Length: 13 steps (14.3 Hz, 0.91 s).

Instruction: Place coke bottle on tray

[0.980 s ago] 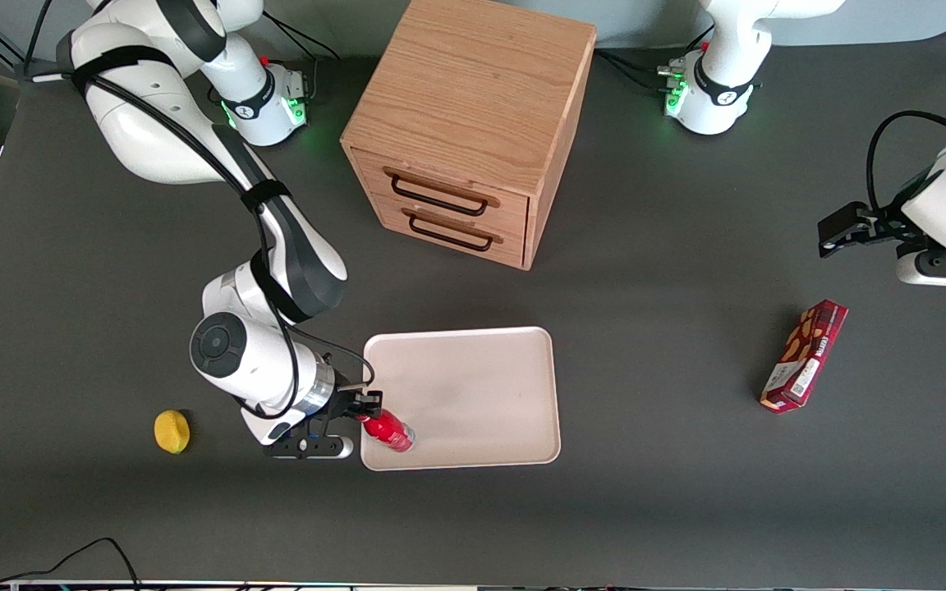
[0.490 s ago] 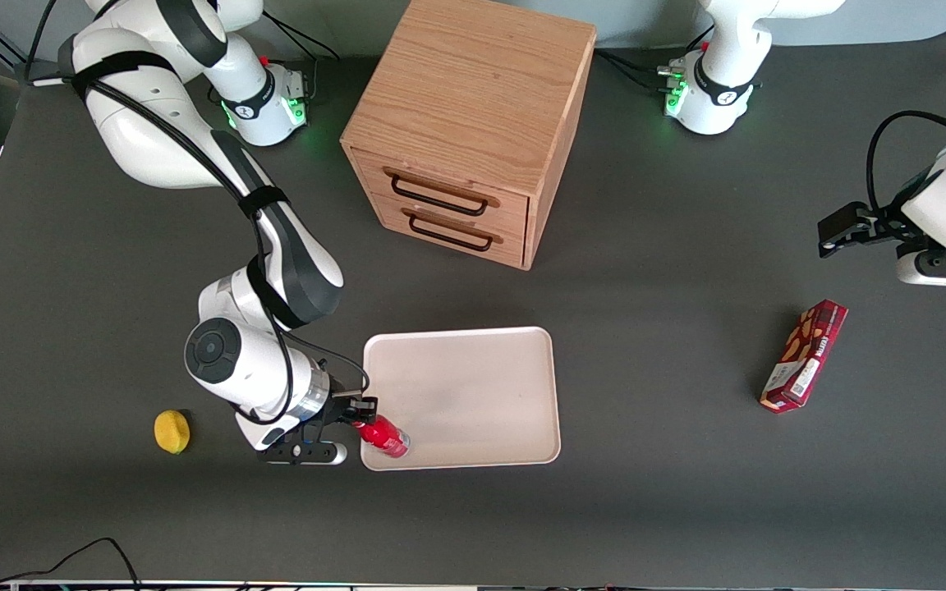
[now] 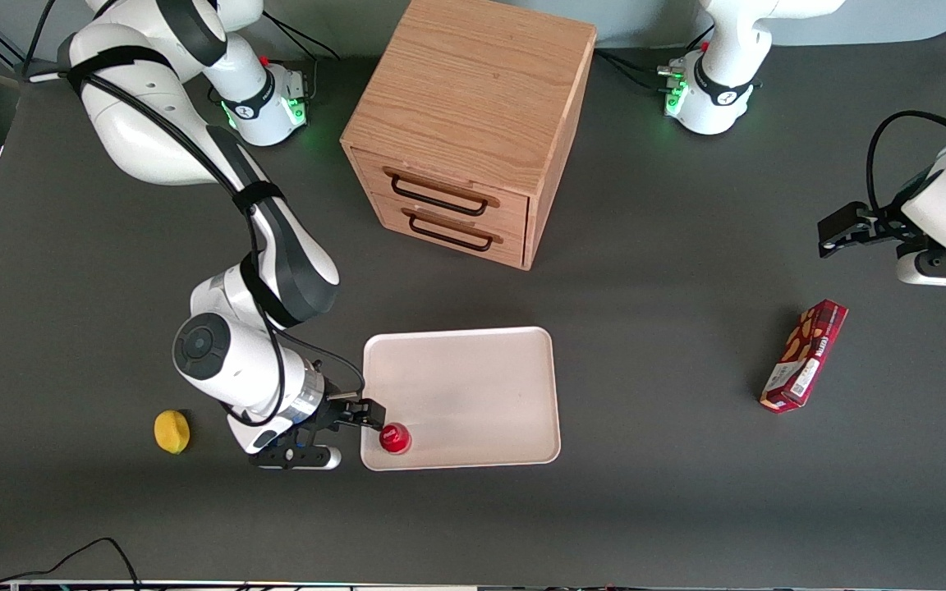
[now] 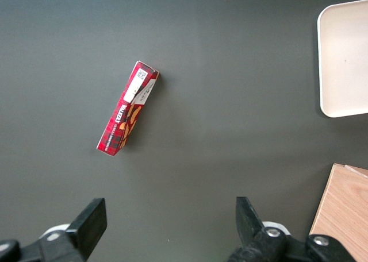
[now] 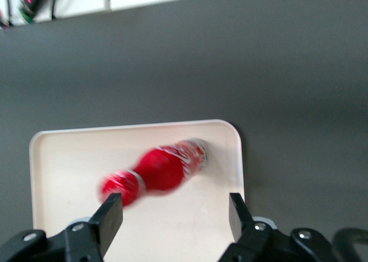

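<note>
Nearest the front camera: coke bottle (image 3: 395, 437) on the tray (image 3: 473, 386), in the tray corner closest to the camera and toward the working arm's end. Stands upright as seen from the front view, red cap facing up; blurred in the right wrist view (image 5: 155, 172), so exact tilt there cannot be told. Nothing else in the tray, rest of its cream-pink floor (image 5: 75, 158) bare.

Gripper (image 3: 373, 415) just beside the bottle, at the tray's edge toward the working arm's end. Fingers (image 5: 109, 216) spread apart, holding nothing, bottle free of both.

Lemon (image 3: 172, 432) on the dark table (image 3: 686, 509), about level with the bottle, farther toward the working arm's end, well apart from the tray.

Snack box (image 3: 804, 355) flat on the table toward the parked arm's end, well apart from the tray; seen also from the left wrist (image 4: 127, 114).

Farthest: wooden cabinet (image 3: 473, 123), two drawers (image 3: 444, 209), both shut, dark handles facing the tray. Contents not visible.
</note>
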Motion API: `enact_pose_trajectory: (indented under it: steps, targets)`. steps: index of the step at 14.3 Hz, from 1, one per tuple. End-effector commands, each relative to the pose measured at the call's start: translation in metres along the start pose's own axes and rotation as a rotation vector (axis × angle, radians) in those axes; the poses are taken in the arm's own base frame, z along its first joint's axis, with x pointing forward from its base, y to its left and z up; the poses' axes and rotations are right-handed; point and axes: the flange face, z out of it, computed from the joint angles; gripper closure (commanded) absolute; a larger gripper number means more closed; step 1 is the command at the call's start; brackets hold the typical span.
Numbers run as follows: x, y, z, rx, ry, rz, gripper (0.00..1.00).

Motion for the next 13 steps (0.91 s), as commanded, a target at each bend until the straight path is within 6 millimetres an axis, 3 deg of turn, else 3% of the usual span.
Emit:
enact_pose_trajectory:
  steps: [1,4,7,10,13]
  targets:
    - [0.000,-0.022,-0.094,0.023,0.091,0.045,0.00]
    - [-0.025,-0.024,-0.190,-0.028,0.070,0.054,0.00]
    - [-0.047,0.018,-0.273,-0.170,0.008,0.040,0.00]
    - [-0.092,0.071,-0.334,-0.251,-0.015,0.004,0.00]
    - [-0.148,0.104,-0.365,-0.296,0.001,0.015,0.00]
